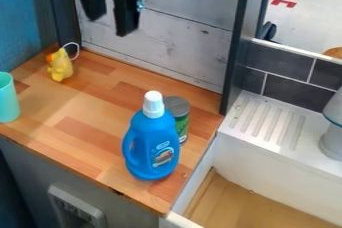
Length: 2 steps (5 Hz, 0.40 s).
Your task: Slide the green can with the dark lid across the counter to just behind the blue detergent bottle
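Overhead at upper left of the frame, a black two-finger end effector (108, 26) hangs in front of a whitewashed plank panel (184, 42), its fingers parted by a clear gap and nothing held between them. Nearest to it in the picture is a yellow toy duck (61, 68) with an orange beak and a white loop, positioned near the back left corner of the butcher-block-patterned wooden surface (80, 137). At the left edge of the frame, a turquoise cup (8, 99) stands upright on the same surface. Just below the center of the frame, a blue detergent bottle (152, 144) with a white cap, a side handle and a front label stands upright. Partly hidden behind its right side is a green canister (182, 126) with a gray lid. To the right, beyond a dark upright post (235, 47), a white sink (280, 154) with a grooved drainboard (270, 122) adjoins dark gray tiles (287, 62) with pale grout. A pale gray object (334, 137) with a blue band, cut off by the right edge, rests on the sink's ledge. A double wall socket (75, 211) is mounted below the surface at lower left.
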Available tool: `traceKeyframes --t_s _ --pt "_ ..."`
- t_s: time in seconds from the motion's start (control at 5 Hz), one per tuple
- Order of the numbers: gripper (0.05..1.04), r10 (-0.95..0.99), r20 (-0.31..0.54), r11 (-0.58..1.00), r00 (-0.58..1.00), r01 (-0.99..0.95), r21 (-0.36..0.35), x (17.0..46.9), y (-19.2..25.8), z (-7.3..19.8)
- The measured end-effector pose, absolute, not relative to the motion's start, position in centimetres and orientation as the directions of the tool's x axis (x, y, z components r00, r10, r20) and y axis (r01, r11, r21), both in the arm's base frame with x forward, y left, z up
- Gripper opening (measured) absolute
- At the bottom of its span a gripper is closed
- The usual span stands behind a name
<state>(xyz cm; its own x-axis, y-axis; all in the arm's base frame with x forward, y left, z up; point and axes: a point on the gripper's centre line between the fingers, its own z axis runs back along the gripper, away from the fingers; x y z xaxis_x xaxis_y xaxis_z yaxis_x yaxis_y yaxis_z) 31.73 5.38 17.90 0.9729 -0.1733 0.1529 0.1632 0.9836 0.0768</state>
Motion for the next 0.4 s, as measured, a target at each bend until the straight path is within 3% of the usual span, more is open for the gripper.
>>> traceKeyframes --t_s 0.2,0.4 --pt "1.000 -0.200 0.166 0.979 0.966 0.189 0.081 29.1 4.4 20.4" --pt "0.999 -0.262 0.141 0.965 0.955 0.255 0.067 27.6 1.0 20.0"
